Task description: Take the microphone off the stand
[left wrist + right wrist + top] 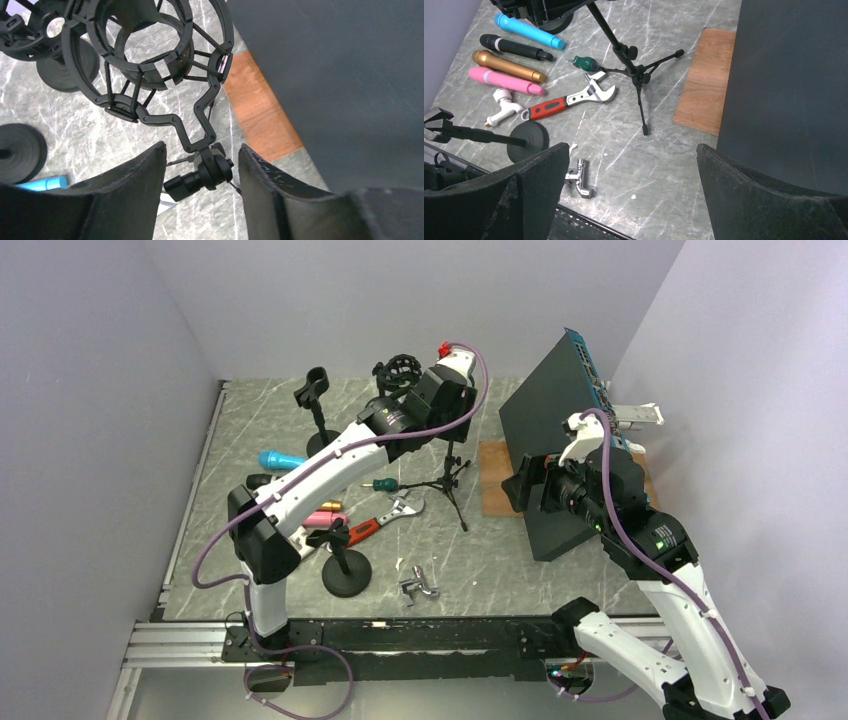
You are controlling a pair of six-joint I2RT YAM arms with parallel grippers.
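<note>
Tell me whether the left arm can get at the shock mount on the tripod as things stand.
Probably yes. The left gripper hangs open just over the shock mount, its pivot showing between the fingers; nothing lies between, and the black panel stands aside.

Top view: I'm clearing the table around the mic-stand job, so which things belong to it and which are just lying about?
Job: tripod stand, shock mount, left gripper, blue microphone, black microphone, gold microphone, pink microphone, near clip stand, far clip stand.
Lying about: wrench, screwdriver, white tap, metal fitting, wooden board, dark panel.
</note>
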